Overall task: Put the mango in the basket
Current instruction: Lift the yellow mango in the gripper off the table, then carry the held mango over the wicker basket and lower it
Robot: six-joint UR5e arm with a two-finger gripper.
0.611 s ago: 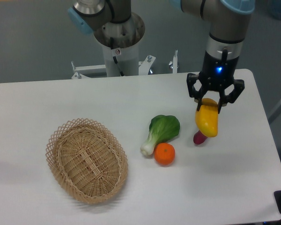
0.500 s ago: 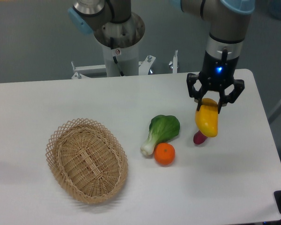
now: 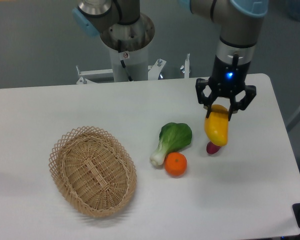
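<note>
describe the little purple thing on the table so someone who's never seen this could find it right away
Start at the robot's hand over the right side of the white table, shut on a yellow mango. Just below the mango's lower end, a small purple-red vegetable peeks out on the tabletop. It is the only purple item, darker and smaller than the round orange and the leafy green vegetable to its left.
</note>
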